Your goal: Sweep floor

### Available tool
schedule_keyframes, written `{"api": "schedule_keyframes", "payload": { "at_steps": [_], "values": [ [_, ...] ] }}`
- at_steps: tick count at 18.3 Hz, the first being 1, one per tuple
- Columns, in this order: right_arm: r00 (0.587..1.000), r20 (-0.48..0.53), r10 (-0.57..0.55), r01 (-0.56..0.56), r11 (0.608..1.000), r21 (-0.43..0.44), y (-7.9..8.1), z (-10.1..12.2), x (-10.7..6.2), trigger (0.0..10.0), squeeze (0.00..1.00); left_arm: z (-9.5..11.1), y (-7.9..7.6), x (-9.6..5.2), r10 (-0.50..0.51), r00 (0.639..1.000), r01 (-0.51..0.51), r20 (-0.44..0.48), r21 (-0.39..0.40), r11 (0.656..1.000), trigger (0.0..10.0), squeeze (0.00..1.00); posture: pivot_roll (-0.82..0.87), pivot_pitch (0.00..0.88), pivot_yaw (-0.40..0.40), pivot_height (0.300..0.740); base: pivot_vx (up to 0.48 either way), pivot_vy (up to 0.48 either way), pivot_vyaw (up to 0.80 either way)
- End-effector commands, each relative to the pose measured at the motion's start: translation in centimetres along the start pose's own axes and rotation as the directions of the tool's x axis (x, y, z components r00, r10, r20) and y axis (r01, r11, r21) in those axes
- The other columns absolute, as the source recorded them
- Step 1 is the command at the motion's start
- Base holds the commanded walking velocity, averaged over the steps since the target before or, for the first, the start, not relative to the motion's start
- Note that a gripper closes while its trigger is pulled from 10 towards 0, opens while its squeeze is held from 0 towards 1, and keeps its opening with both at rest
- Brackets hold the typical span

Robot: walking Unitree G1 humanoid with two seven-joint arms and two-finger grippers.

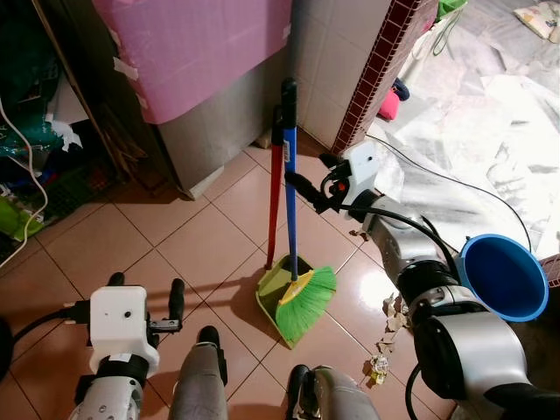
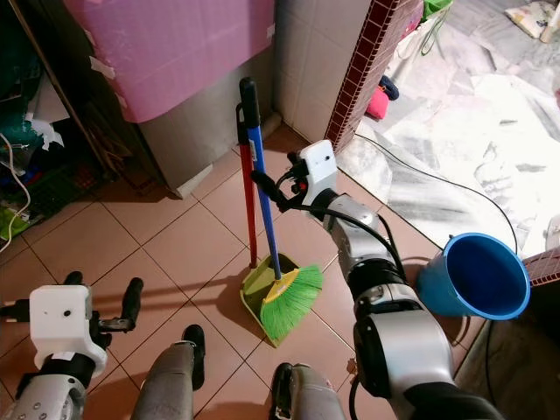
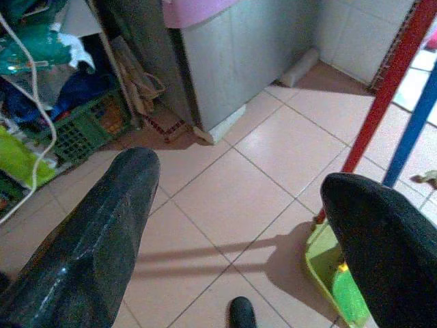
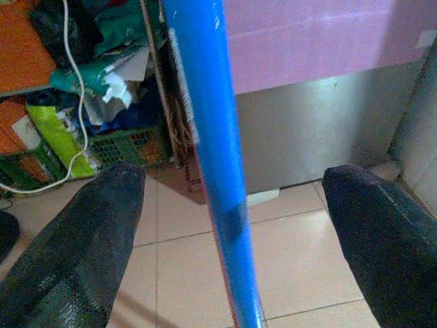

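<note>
Far left of the head views: cluttered shelving (image 1: pixel 31 131) with a white cord (image 1: pixel 26 188) hanging down, a green crate (image 3: pixel 85 126) on the floor beneath.

Lower left of frame: left gripper (image 1: pixel 144 302) held high over the terracotta tiled floor (image 1: pixel 175 236), fingers spread wide apart, clamped on nothing. Tiles alone between the two black fingers (image 3: pixel 89 239) in the left wrist view, with the dustpan's edge near one fingertip.

Upper left to centre: pink sheet (image 1: pixel 201 44) taped over a grey metal cabinet (image 1: pixel 219 122).

Centre: blue-handled broom (image 1: pixel 290 201) standing nearly upright, green bristles (image 1: pixel 308 302) down and resting in a lime-green dustpan (image 1: pixel 280 306). Red dustpan handle (image 1: pixel 275 192) rising just beside the blue one, both tops leaning toward the cabinet and the white tiled wall (image 1: pixel 332 52).

Just right of the handles: right gripper (image 1: pixel 304 194) reaching in at about mid-height of the broom, fingers apart. In the right wrist view, blue shaft standing between the two fingers (image 4: pixel 75 239) with open space on both sides, not clamped.

Right of centre: brick-red tiled pillar edge (image 1: pixel 376 70), a pink object (image 1: pixel 389 105) at its foot.

Lower right: small crumpled scraps (image 1: pixel 385 337) on the tiles beside the robot's arm, then a blue bucket (image 1: pixel 503 276) standing open-mouthed.

Upper right: pale sheeting (image 1: pixel 472 131) spread over the ground, a black cable (image 1: pixel 455 179) running across it.
</note>
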State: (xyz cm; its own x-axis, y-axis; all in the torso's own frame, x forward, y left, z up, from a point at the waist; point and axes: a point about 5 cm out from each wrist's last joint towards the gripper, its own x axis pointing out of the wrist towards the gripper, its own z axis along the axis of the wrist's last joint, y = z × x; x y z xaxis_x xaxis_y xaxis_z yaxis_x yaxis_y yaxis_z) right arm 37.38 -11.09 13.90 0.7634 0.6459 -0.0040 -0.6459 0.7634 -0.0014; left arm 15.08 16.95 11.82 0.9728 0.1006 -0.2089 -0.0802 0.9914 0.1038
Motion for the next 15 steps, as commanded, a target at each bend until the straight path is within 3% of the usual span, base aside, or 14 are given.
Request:
{"api": "schedule_keyframes", "payload": {
  "at_steps": [1, 3, 4, 5, 7, 8, 9, 15],
  "values": [
    [1.0, -0.009, 0.008, -0.008, 1.0, -0.003, 0.2, -0.3, 0.1, 10.0, 0.0, -0.1, -0.1, -0.5, 0.0, 1.0, 0.0, -0.009, -0.005, 1.0, 10.0, 0.0, 0.23, 0.285, -0.105, 0.74, 0.0, 0.0, 0.0],
    [1.0, -0.012, 0.016, -0.016, 1.0, -0.006, 0.4, -0.3, 0.3, 10.0, 0.0, -0.3, -0.1, -0.9, 0.0, 1.0, 0.0, -0.022, -0.007, 1.0, 10.0, 0.0, 0.23, 0.295, -0.104, 0.74, 0.0, 0.0, 0.0],
    [1.0, -0.011, 0.016, -0.016, 1.0, -0.006, 0.5, -0.3, 0.3, 10.0, 0.8, -0.3, -0.1, -1.0, 0.0, 1.0, 0.0, -0.025, -0.008, 1.0, 10.0, 0.0, 0.24, 0.298, -0.105, 0.74, 0.0, 0.0, 0.0],
    [1.0, -0.008, 0.015, -0.015, 1.0, -0.002, 0.5, -0.2, 0.5, 10.0, 1.0, -0.3, -0.1, -1.1, 0.0, 1.0, 0.0, -0.028, -0.008, 1.0, 10.0, 0.0, 0.24, 0.301, -0.105, 0.74, 0.0, 0.0, 0.0],
    [1.0, -0.008, 0.015, -0.015, 1.0, -0.015, 0.6, -0.1, 0.6, 10.0, 1.0, -0.3, -0.1, -1.2, 0.0, 1.0, 0.0, -0.03, -0.007, 1.0, 10.0, 0.0, 0.24, 0.305, -0.104, 0.74, 0.0, 0.0, 0.0],
    [1.0, -0.01, 0.019, -0.019, 0.999, -0.029, 0.7, 0.0, 0.7, 10.0, 0.47, -0.3, -0.1, -1.2, 0.0, 0.999, -0.001, -0.032, -0.007, 1.0, 10.0, 0.0, 0.24, 0.305, -0.103, 0.74, 0.0, 0.0, 0.0],
    [1.0, -0.011, 0.02, -0.021, 0.999, -0.033, 0.7, 0.0, 0.8, 10.0, 0.0, -0.3, -0.1, -1.2, 0.0, 0.999, 0.0, -0.033, -0.007, 1.0, 10.0, 0.0, 0.24, 0.305, -0.103, 0.74, 0.0, 0.0, 0.0],
    [1.0, -0.008, 0.015, -0.016, 0.999, -0.044, 1.0, 0.1, 1.2, 10.0, 0.0, -0.3, 0.0, -1.3, 0.001, 0.999, -0.001, -0.036, -0.005, 1.0, 10.0, 0.0, 0.25, 0.309, -0.102, 0.74, 0.0, 0.0, 0.0]
  ]
}}
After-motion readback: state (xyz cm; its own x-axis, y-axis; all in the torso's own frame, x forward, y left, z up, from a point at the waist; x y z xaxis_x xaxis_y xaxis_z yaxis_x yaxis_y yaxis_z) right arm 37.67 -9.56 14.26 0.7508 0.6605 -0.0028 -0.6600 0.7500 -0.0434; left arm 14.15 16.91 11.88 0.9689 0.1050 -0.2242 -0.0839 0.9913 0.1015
